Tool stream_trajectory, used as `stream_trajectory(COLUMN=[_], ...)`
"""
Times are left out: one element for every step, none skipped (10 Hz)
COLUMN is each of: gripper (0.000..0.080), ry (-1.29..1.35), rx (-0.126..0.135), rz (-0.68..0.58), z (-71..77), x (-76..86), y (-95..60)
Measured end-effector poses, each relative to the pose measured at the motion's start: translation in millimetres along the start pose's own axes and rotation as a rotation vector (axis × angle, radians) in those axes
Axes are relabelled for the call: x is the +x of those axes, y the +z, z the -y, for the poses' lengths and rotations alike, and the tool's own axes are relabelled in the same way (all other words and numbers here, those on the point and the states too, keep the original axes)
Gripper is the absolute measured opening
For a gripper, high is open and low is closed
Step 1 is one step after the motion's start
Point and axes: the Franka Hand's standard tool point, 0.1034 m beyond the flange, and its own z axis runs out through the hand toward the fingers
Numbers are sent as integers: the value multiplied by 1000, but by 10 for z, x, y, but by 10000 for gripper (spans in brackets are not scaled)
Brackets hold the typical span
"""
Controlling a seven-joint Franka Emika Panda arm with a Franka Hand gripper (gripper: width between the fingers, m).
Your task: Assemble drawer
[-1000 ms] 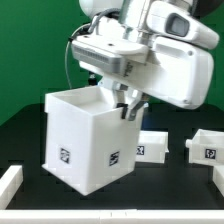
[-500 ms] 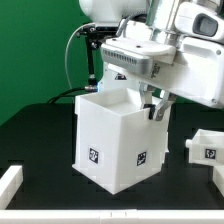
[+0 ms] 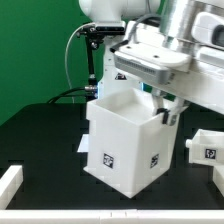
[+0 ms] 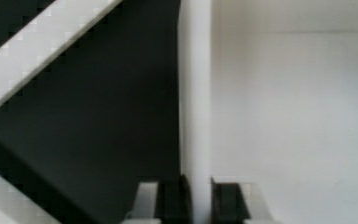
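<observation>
Hand (image 3: 163,114) clamped on wall rim of large glossy white plastic hollow casing (image 3: 125,150), on the exterior view's right side. Casing sits tilted over black table (image 3: 40,150); small white tray box (image 3: 205,150) nearby.

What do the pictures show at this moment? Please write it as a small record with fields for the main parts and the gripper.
casing: large, white, hollow, open top, tilted; two square tags on its near faces
gripper: shut on the casing's wall at the upper rim
tray box: low, white, tagged; on the table at the exterior view's right, apart from the casing
table: black
unclear: whether the casing's base touches the table
</observation>
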Motion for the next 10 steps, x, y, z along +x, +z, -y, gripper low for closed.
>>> stream_trajectory(gripper=[35,35,35,35,35,35,35,35,35,109], ry=[-1,23,52,64,67,92,114,141,153,151], rx=[4,-7,-7,-5,0,2,2,4,7,10], rz=[-6,-4,-2,-1,0,3,8,9,14,18], z=[-154,-285,-381,-469,-528,-583,-634,-647,-639,-622], x=[60,106,132,124,91,78,81,99,90,69], y=[-16,-34,-7,49,88,120,137,143,146,151])
